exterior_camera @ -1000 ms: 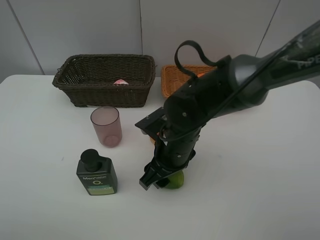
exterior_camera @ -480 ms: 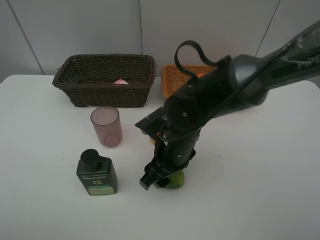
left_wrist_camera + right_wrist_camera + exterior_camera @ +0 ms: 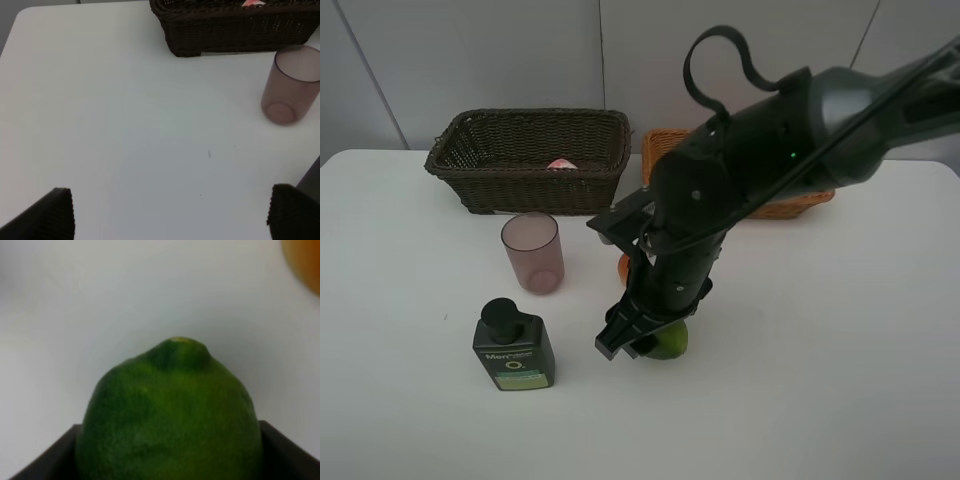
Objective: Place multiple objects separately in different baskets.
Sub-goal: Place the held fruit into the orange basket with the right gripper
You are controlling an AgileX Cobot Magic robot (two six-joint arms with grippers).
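My right gripper [image 3: 638, 347] is shut on the green fruit [image 3: 669, 342], holding it just above the table; in the right wrist view the fruit [image 3: 172, 415] fills the space between the dark fingers [image 3: 45, 460]. An orange [image 3: 623, 267] lies behind the arm and shows in the right wrist view [image 3: 306, 260]. The purple-pink cup [image 3: 532, 252] and the dark green pump bottle [image 3: 513, 347] stand to the left. The pink bottle [image 3: 560, 164] lies in the dark brown basket [image 3: 480, 160]. The tan basket [image 3: 660, 150] is partly hidden by the arm. My left gripper [image 3: 170, 220] is open and empty. The red-orange fruit is hidden.
The left wrist view shows the dark basket [image 3: 235, 35] and the cup [image 3: 290, 85] beyond bare white table [image 3: 125, 125]. The right arm [image 3: 770, 150] reaches over the tan basket across the middle of the table. A grey wall stands behind the baskets.
The right arm has risen and shifted slightly toward the back, carrying the green fruit up off the table. The cup, pump bottle and baskets have not moved.
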